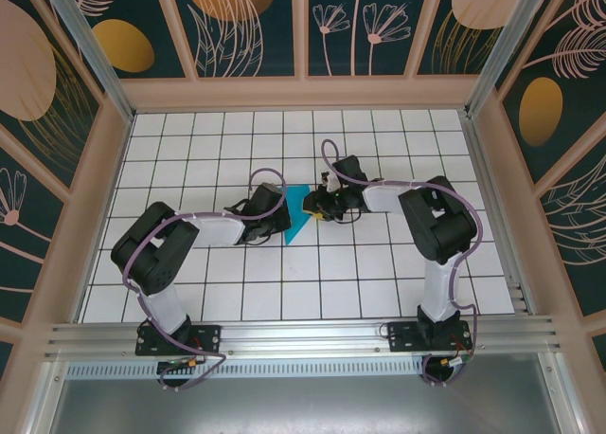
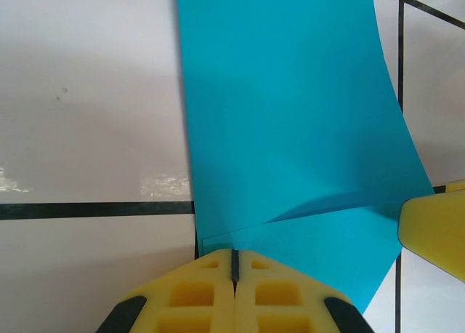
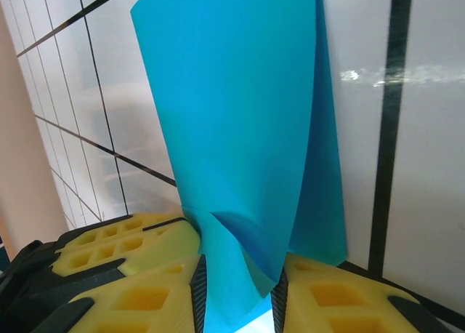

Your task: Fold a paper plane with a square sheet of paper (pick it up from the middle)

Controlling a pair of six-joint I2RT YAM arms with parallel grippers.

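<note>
The square sheet of paper (image 1: 297,216) is bright cyan and lies partly folded on the white grid table between my two grippers. My left gripper (image 1: 280,214) is shut, its yellow fingertips (image 2: 218,275) lying over the sheet's (image 2: 290,115) near edge; I cannot tell whether any paper is pinched. My right gripper (image 1: 316,207) meets the sheet from the other side. In the right wrist view a raised, buckled flap of the sheet (image 3: 240,115) stands between its jaws (image 3: 238,293), touching both dark pads. Nothing here has the shape of a paper plane.
The right gripper's yellow finger (image 2: 436,231) shows at the right edge of the left wrist view. The left gripper's finger (image 3: 123,242) lies close beside the right jaws. Patterned walls (image 1: 303,36) enclose the tiled table (image 1: 189,140) on three sides.
</note>
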